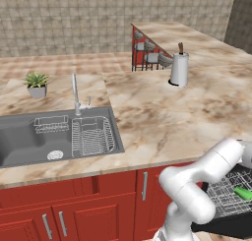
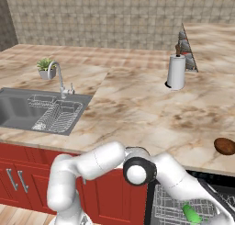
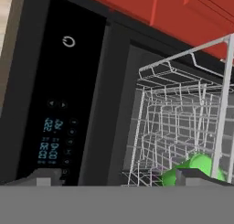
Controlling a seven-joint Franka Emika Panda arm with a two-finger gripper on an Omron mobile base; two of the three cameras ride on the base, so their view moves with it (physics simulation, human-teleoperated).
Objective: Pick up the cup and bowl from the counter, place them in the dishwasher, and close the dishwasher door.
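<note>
The gripper (image 3: 116, 177) hung low beside the open dishwasher (image 3: 151, 127) with its jaws spread wide and nothing between them; its two dark fingertips (image 3: 45, 176) framed the lower edge of the hand view. Just past the right-hand tip lay a bright green object, judged to be the cup (image 3: 194, 169), resting in the pale wire rack (image 3: 183, 109). In the base views the same green shape sat in the rack, below the counter's front edge. The dishwasher door (image 3: 55, 95) was dropped open, its black panel with lit controls facing the hand camera.

The bowl (image 2: 225, 146), a brown rounded thing, sat on the counter (image 2: 137, 109) near its front edge, above the dishwasher and well apart from the gripper.

The step in hand appeared to be leaving the rack to fetch the bowl. Doing it well would call for lifting the hand straight up clear of the wires and the counter lip before swinging over, keeping the jaws wide, and coming down on the bowl's rim rather than its rounded side, which could slip.
</note>
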